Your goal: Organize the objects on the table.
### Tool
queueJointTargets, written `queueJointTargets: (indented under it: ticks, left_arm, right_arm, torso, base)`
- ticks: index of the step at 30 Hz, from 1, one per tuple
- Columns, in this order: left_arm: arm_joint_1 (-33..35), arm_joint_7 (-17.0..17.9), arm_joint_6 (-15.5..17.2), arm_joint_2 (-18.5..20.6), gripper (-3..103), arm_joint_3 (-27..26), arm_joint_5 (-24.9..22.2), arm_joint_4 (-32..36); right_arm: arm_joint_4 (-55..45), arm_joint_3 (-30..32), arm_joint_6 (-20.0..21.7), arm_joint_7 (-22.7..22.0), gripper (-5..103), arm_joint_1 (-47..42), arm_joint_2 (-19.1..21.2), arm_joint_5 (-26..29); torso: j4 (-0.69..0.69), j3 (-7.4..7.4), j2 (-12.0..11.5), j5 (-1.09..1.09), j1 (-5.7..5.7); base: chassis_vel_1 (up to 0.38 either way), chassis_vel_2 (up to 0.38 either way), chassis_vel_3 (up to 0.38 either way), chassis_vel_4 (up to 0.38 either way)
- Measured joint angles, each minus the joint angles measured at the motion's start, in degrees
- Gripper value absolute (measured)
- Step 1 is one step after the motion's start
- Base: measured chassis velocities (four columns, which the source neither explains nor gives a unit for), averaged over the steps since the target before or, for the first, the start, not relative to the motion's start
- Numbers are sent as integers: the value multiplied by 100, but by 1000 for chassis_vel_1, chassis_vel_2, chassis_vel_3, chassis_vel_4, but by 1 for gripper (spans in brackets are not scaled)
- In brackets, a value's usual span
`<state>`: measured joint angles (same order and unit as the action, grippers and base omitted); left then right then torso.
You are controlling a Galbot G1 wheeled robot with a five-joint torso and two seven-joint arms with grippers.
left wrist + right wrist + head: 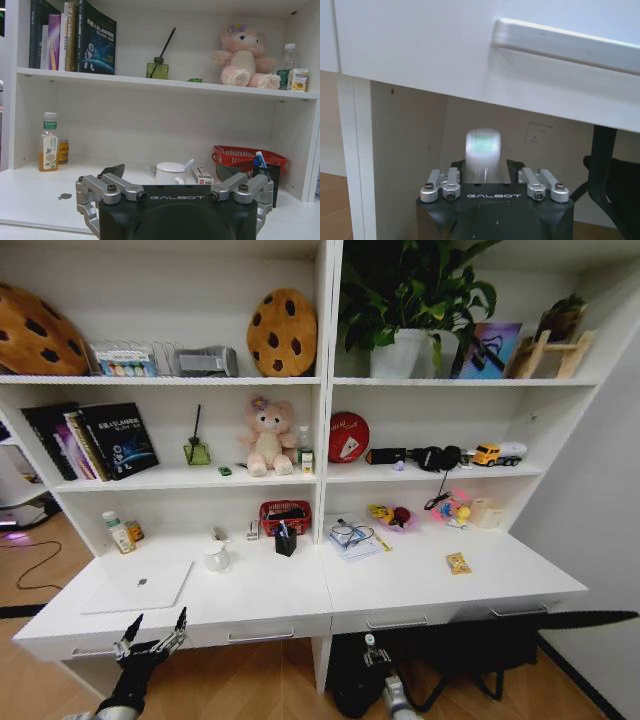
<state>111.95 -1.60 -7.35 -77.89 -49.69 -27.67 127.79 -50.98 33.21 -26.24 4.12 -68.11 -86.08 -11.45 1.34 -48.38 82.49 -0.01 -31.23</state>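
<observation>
The silver-white laptop (pixel 138 586) lies closed on the left of the white table (pixel 420 585). Pens stand in a black holder (pixel 286 539) (pixel 265 172) near the table's middle. A tiny green toy car (pixel 225 471) (pixel 195 80) sits on the shelf above, beside the pink bear. My left gripper (pixel 153 630) hovers open in front of the table's left drawer, level with the desktop and empty. Below the table's front edge at the middle, my right gripper (pixel 374 648) (pixel 484 167) is open around the small green-and-silver can (pixel 482 147), under a drawer handle (pixel 560 37).
On the table also stand a white mug (pixel 216 556) (pixel 170 172), a red basket (pixel 285 513), a drink bottle (pixel 117 532), papers (pixel 352 538) and a small card (pixel 458 563). A black chair (pixel 480 645) sits under the right half. Shelving rises behind.
</observation>
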Motion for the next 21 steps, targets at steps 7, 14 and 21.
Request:
queueJointTargets:
  ticks: [7,14,21]
  left_arm:
    - [0,0,0,0,100,0,0,0]
    - [0,0,0,0,100,0,0,0]
    - [0,-1,0,0,100,0,0,0]
  right_arm:
    - [-91,18,194,-152,73,-12,-67,-103]
    - [-741,-56,910,-123,94,-658,71,713]
    - [-2793,-104,1893,-238,100,-2338,400,1333]
  torso:
    - [0,0,0,0,0]
    - [0,0,1,1,0]
    - [-1,1,1,0,0]
  base:
    - [0,0,0,0]
    - [0,0,0,0]
    - [0,0,0,0]
